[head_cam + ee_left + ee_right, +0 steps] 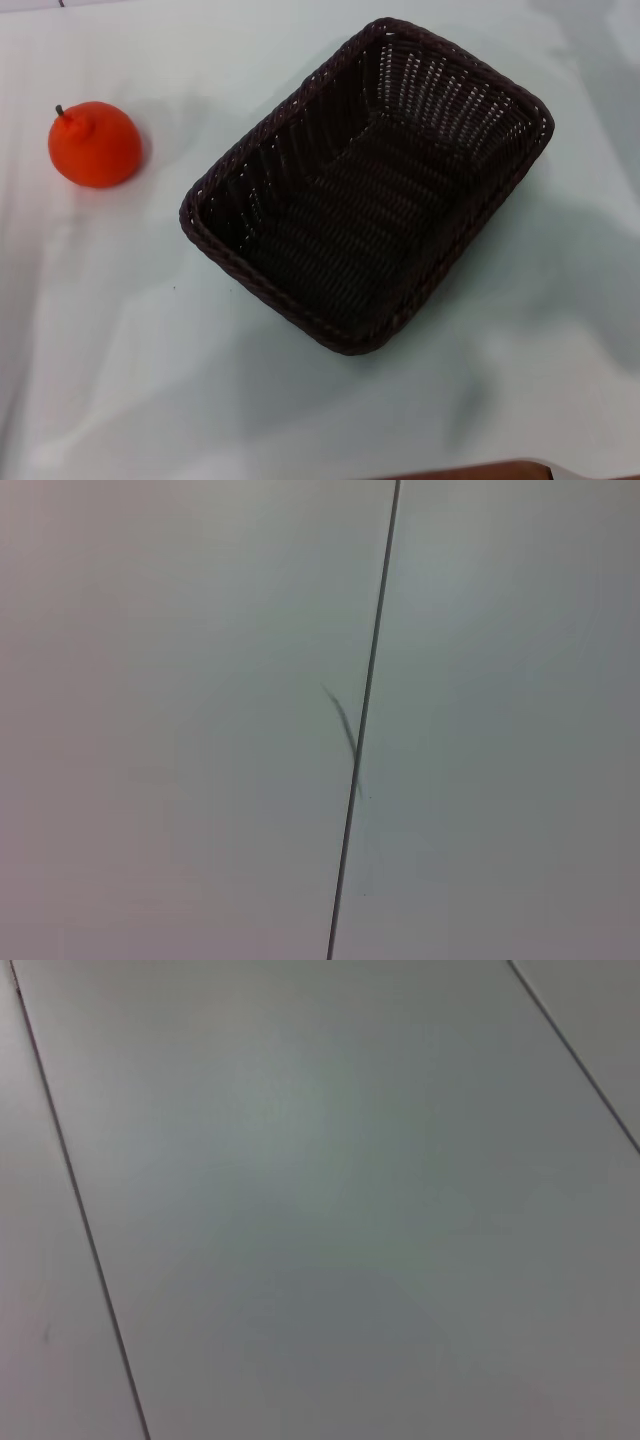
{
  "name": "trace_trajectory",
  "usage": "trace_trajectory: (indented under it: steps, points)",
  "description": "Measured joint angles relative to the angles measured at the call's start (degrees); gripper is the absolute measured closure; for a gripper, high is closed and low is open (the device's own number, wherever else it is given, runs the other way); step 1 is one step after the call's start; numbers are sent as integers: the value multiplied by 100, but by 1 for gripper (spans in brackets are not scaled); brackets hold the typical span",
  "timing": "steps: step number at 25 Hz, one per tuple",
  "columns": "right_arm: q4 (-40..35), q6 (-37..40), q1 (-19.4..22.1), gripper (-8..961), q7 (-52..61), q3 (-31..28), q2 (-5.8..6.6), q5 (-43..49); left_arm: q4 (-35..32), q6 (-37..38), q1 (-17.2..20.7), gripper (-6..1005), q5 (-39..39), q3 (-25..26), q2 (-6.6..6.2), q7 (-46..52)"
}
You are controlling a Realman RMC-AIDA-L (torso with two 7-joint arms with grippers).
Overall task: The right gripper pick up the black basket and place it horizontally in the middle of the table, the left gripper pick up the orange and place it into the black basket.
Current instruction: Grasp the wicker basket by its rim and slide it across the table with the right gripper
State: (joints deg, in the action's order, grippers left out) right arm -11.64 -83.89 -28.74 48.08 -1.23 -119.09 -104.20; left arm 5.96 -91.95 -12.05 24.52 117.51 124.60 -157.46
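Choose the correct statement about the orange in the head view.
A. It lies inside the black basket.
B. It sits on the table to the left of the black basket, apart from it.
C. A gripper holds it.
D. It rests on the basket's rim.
B: the orange sits on the bare table, left of the empty black basket, with a clear gap between them and no gripper in view.

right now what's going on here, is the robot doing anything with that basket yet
Nothing is being handled. The black basket sits empty and at an angle on the table, and the orange rests apart from it toward the robot's left. Neither gripper appears in any view; both wrist cameras show only bare surface. Neither step of the task is done.
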Motion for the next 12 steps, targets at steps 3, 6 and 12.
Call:
trace_trajectory:
  steps: [3,6,12]
  points:
    - [-58,9,12,9,3,87,18,11,-34,-14,2,211,0,0,2,-1]
    - [-127,-13,54,9,41,120,13,6,-41,-32,5,212,0,0,3,-3]
    - [-865,86,208,8,714,733,8,250,-43,-35,10,213,0,0,3,-4]
